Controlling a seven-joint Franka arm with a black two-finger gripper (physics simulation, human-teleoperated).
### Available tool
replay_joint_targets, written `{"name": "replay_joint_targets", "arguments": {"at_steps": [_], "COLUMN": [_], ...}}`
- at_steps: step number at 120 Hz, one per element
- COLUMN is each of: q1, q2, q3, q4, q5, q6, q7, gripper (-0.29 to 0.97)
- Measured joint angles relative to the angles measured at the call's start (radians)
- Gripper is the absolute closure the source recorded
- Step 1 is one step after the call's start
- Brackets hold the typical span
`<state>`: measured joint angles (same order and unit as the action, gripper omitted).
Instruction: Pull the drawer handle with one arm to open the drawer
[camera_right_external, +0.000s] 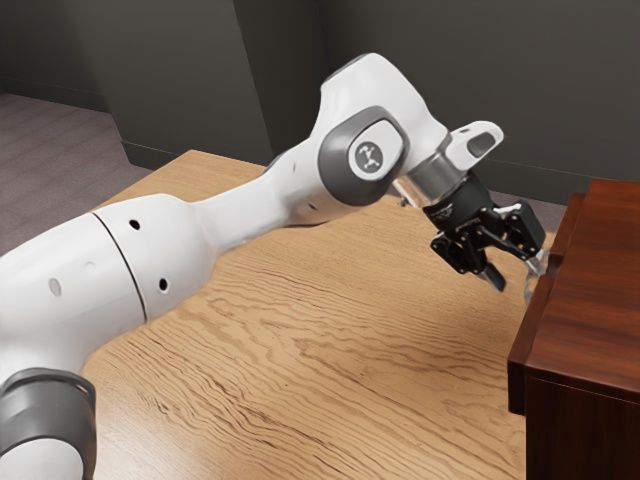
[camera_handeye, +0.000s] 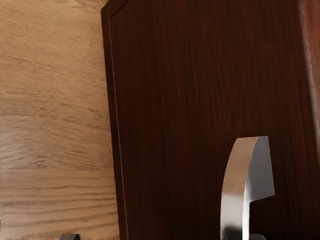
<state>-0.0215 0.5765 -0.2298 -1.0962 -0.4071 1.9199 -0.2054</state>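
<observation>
Claw (camera_right_external: 515, 262) is black and wide open; the curved silver handle (camera_handeye: 245, 185) of the dark wooden drawer (camera_handeye: 190, 100) sits just ahead, beside one finger.

Light oak-grained wooden desk (camera_right_external: 300, 340): flat top, pronounced wavy grain. One item is on it: a dark reddish-brown wooden drawer cabinet (camera_right_external: 590, 310), stood upright on the surface at the exterior view's right.
</observation>
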Motion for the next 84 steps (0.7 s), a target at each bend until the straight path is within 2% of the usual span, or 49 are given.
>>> {"name": "replay_joint_targets", "arguments": {"at_steps": [84], "q1": [0.022], "q2": [-0.098], "q3": [0.065], "q4": [-0.114], "q5": [-0.009], "q6": [-0.045], "q7": [0.013], "gripper": [0.29]}}
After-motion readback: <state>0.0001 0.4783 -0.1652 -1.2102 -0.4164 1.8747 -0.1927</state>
